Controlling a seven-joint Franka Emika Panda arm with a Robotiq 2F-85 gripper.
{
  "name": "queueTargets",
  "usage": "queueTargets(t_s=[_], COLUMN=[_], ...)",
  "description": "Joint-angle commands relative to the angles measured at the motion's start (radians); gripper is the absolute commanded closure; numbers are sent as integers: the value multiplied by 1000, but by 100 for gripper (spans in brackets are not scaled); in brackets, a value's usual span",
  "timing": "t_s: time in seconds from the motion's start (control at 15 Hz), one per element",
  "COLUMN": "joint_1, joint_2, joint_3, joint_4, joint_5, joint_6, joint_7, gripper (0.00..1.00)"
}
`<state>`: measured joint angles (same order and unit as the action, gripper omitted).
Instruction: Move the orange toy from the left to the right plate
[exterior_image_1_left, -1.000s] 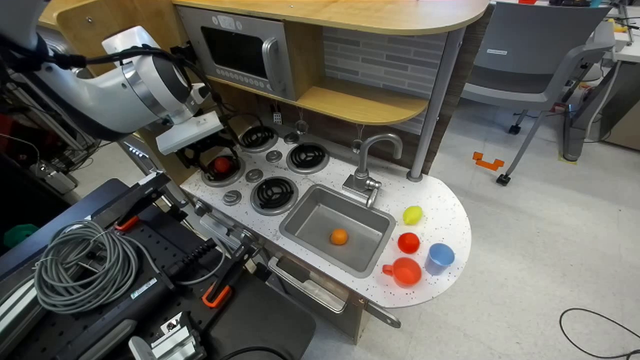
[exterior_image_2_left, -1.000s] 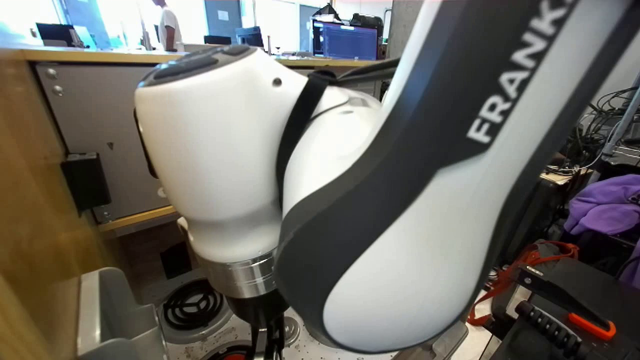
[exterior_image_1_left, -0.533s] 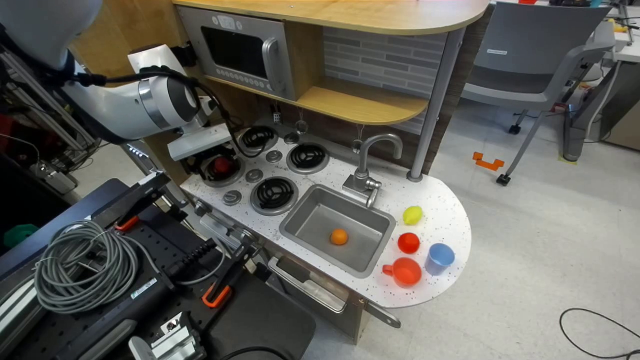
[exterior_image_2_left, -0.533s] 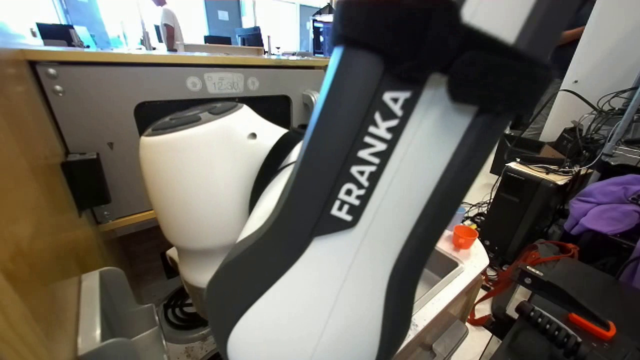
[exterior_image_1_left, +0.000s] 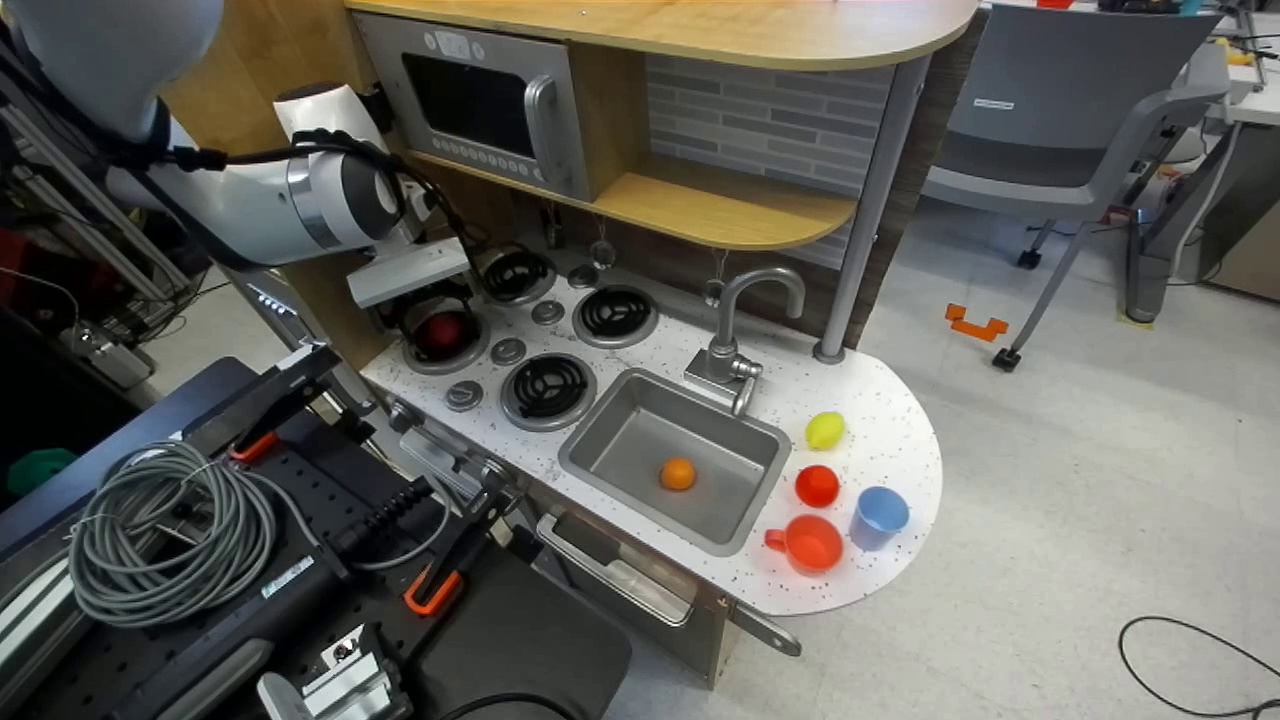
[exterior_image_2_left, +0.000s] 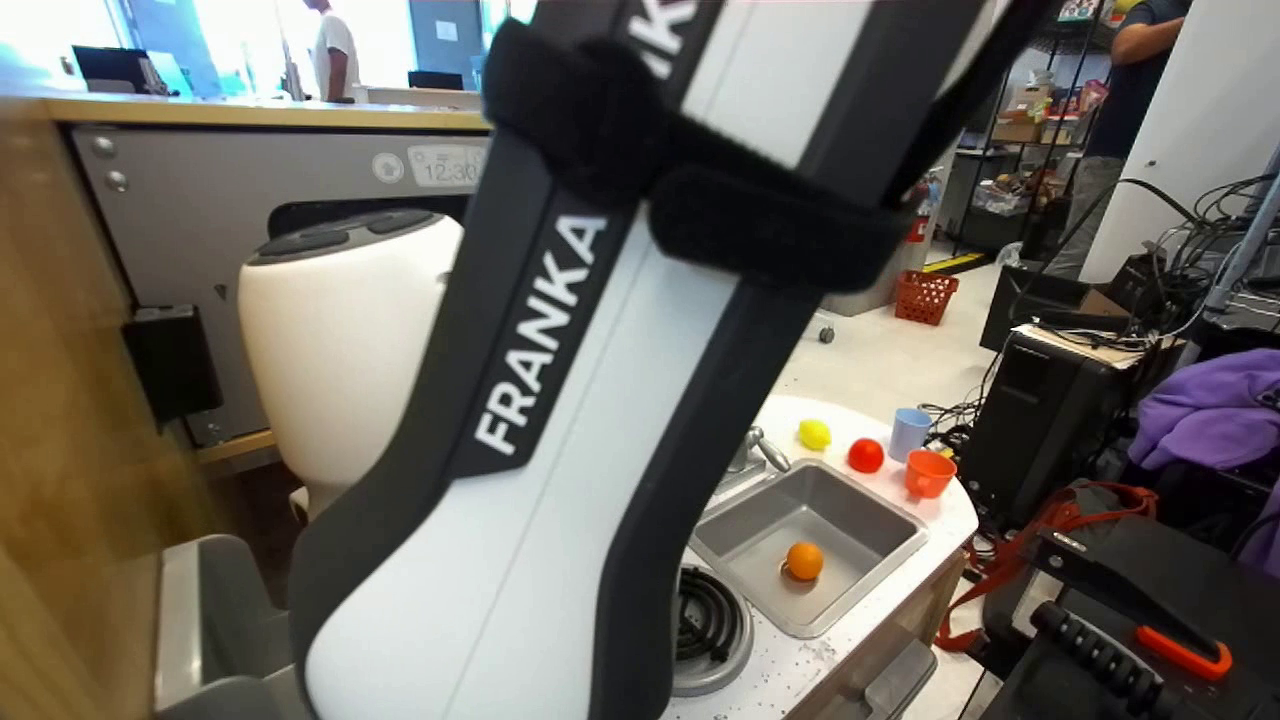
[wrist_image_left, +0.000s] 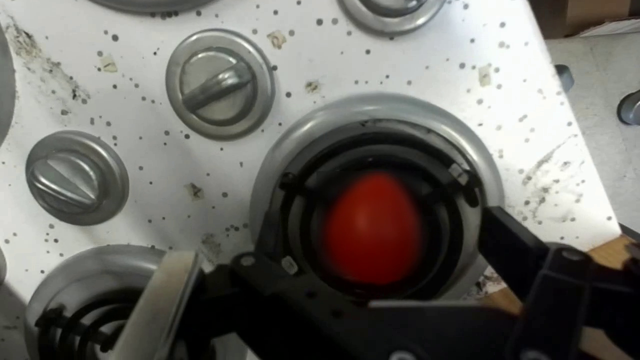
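Note:
The orange toy is a small rounded red thing on the leftmost front burner disc. In the wrist view the toy looks egg-shaped and blurred, inside the burner's metal ring. My gripper is open, with one finger on each side of the toy and gaps between. In an exterior view the gripper is just above that burner. A second front burner disc to the right holds nothing; its rim shows in the wrist view. The arm hides toy and gripper in an exterior view.
Two rear burners and several knobs surround them. The sink holds an orange ball. A tap, lemon, red round thing, orange-red cup and blue cup stand rightward. The microwave overhangs.
The arm and gripper have moved down over the left burner, shading the toy. The arm swung left in an exterior view, uncovering the sink. The toy has not visibly moved.

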<state>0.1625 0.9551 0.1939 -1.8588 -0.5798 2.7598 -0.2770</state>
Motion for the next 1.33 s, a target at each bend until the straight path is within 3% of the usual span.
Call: queueTargets(t_s=[0.0, 0.47, 0.93, 1.27], joint_1=[18, 25, 25, 31], joint_2=[49, 51, -56, -166], joint_3=[-6, -12, -39, -115], joint_4=[61, 73, -109, -274], joint_5=[67, 109, 105, 114], joint_6=[0, -4, 84, 163], joint_7=[-60, -86, -30, 60], gripper=[26, 79, 79, 79])
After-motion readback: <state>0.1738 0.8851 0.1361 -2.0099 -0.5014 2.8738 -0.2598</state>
